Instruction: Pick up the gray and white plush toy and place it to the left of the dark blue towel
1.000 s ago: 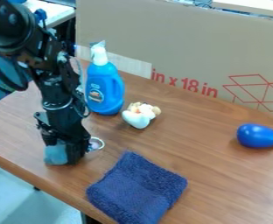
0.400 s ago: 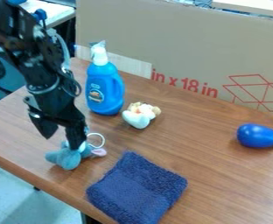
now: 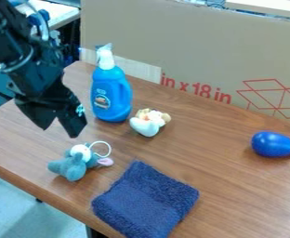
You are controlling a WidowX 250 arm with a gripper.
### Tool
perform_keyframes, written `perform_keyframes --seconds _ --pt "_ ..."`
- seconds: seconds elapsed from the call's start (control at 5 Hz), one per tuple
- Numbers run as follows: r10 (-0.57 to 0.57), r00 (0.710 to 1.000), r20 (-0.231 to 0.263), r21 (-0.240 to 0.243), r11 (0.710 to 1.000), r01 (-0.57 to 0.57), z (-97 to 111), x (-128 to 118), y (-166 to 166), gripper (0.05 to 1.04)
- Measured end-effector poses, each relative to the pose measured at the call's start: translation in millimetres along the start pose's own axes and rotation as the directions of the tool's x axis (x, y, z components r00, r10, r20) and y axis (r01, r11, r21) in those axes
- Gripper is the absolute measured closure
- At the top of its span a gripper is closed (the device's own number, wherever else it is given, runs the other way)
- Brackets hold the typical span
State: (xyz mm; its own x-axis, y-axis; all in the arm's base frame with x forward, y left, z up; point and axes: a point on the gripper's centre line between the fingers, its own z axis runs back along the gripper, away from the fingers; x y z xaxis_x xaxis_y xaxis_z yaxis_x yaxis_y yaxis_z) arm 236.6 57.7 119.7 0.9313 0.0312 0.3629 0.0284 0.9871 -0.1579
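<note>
We are noting the gripper hanging, fingers spread, near the plush, bottle standing close by, cloth lying near the plush.

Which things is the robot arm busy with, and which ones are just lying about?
In use:
- black gripper, open and empty, above the table
- grey-blue plush toy with a white ring, nearest the gripper

Lying about:
- blue bottle, upright
- small whitish toy beside it
- folded navy cloth
- shiny blue rounded object

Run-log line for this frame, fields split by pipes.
end effector: open, empty, above plush toy | navy cloth: folded | blue bottle: upright
</note>
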Motion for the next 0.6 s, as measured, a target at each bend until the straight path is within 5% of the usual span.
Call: perform_keyframes --seconds 0.2,0.4,0.6 --pt "-0.127 0.990 -0.061 -0.095 0.988 0.121 -3 1 -49 0.081" --pt "-0.226 0.963 -0.148 -0.141 0.968 0.206 -23 4 -94 0.081" --pt "-0.283 0.931 -0.230 -0.095 0.959 0.268 -44 15 -139 0.081"
